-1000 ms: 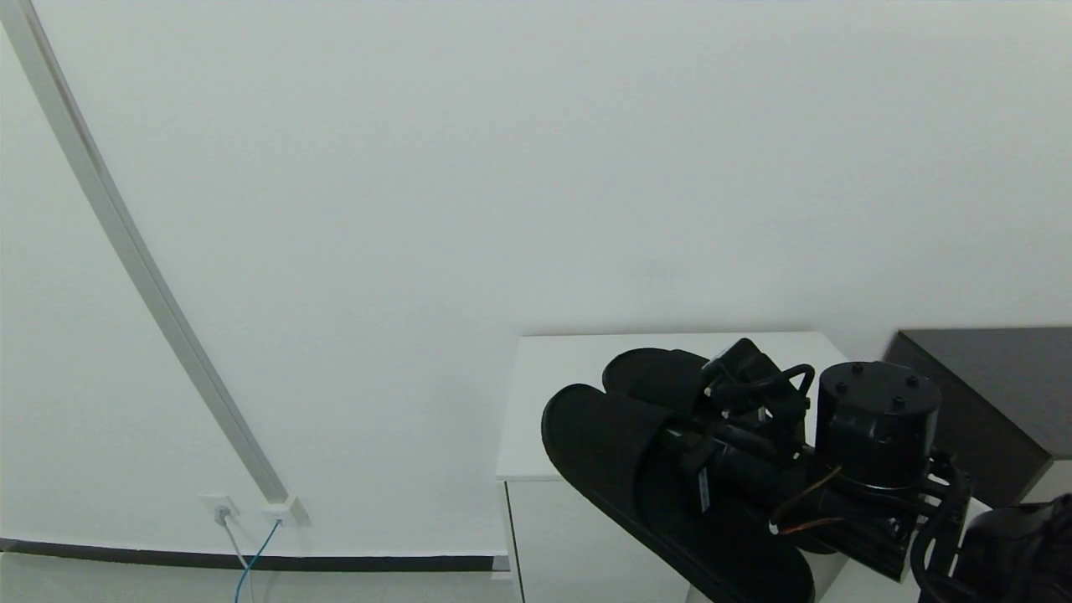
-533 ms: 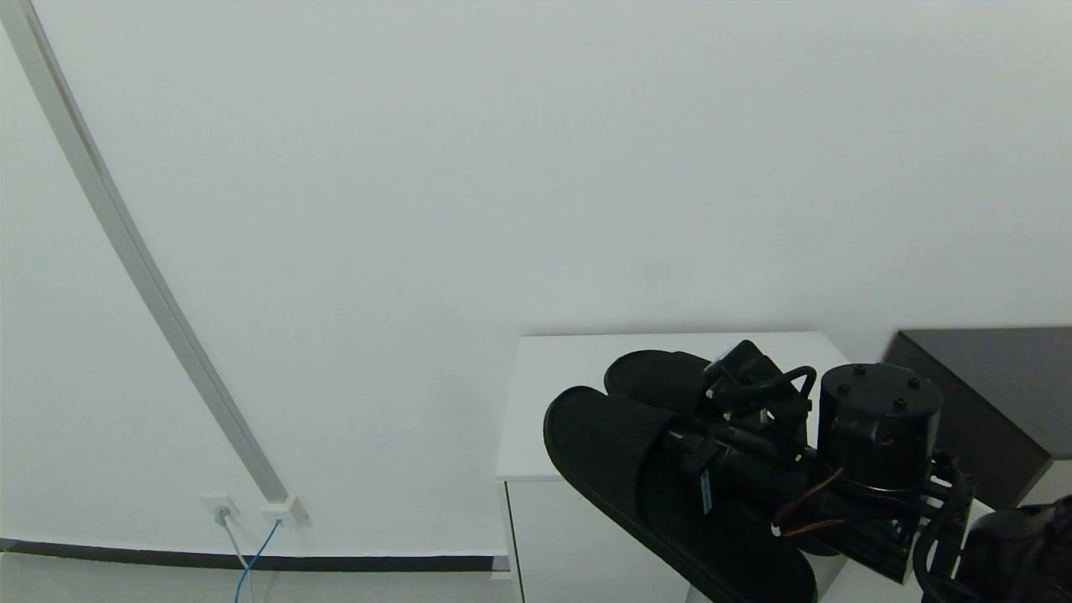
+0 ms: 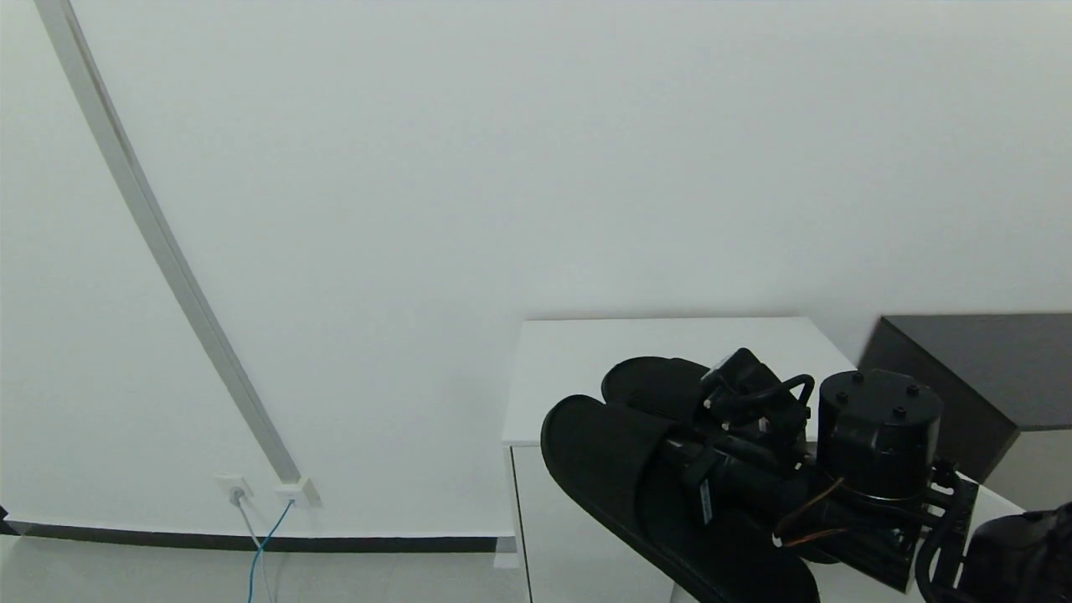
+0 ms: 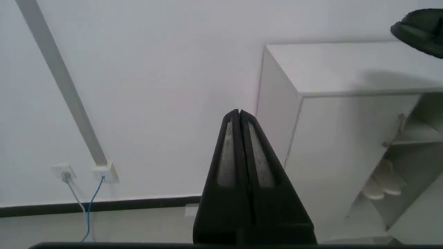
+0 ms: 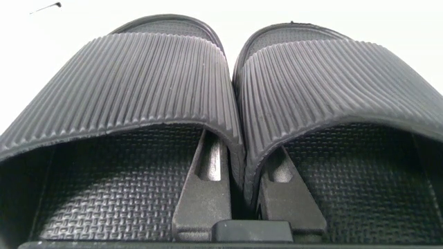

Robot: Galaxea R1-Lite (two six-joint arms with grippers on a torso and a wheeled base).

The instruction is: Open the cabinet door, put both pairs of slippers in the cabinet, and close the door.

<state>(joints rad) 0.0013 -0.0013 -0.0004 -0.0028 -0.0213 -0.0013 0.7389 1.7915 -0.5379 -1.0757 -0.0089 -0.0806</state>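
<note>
The right claw (image 5: 243, 160) is clenched on a pair of black rubber slippers with ribbed straps (image 3: 624, 452). The right wrist view shows one finger (image 5: 206, 181) tucked under each strap, with the two inner side walls pressed together between them. The pair hangs in the air, toes pointing toward the wall and soles tilted. In the head view it overlaps the front edge and top of the white, flat-topped cabinet (image 3: 653, 343). The left wrist view shows one black toe (image 4: 420, 29) above the level of the cabinet top.

The left claw (image 4: 239, 121) is clenched on nothing, its two fingers pressed flat against each other. It sits off the cabinet's left side and well apart from it.

The cabinet (image 4: 332, 145) stands against the white wall. Its right-hand part is open to the inside (the door itself I cannot make out). A shelf edge (image 4: 419, 135) shows in the opening, and below it a pale pair of slippers (image 4: 384, 183) lies inside.

A dark grey block of furniture (image 3: 971, 368) stands just beside the cabinet on its right. A grey cable duct (image 3: 167, 251) slants down the wall to two white sockets (image 3: 232, 486). A blue cable (image 3: 266, 540) drops from the sockets toward the floor.
</note>
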